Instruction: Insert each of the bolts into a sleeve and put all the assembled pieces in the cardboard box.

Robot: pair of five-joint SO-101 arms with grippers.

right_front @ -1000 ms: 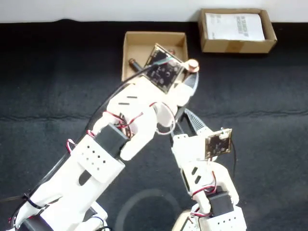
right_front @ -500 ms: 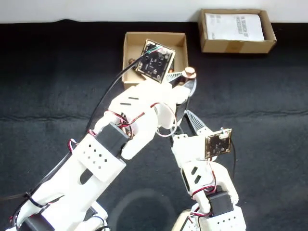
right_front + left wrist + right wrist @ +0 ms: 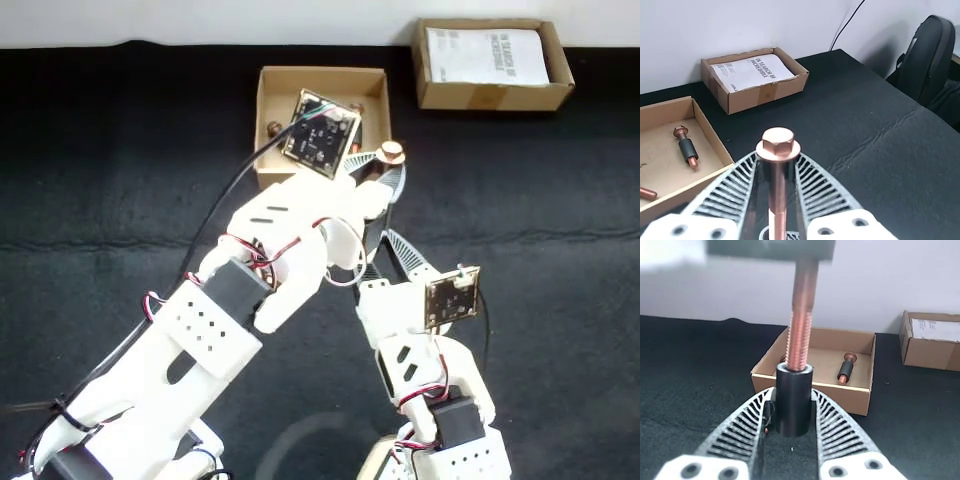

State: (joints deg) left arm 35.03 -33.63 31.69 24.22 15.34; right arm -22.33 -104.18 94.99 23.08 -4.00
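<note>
Your left gripper [image 3: 777, 162] pinches the bolt [image 3: 778, 142] upright. Your right gripper [image 3: 791, 395] clamps the sleeve [image 3: 793, 415], with the bolt tip seemingly just inside it, near the cardboard box [image 3: 840, 392].

White plastic shells are seen on the left arm [image 3: 190, 350] and right arm [image 3: 415, 365]; black servos [image 3: 234, 288], red-and-black cables [image 3: 255, 247] and ribbed jaws are fitted.

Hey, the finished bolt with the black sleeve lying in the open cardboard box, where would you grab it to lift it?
Probably around the black sleeve, from straight above, closing across its length. The piece lies flat on the cardboard box floor, the sleeve is its thickest part, and the walls block a sideways approach.
</note>
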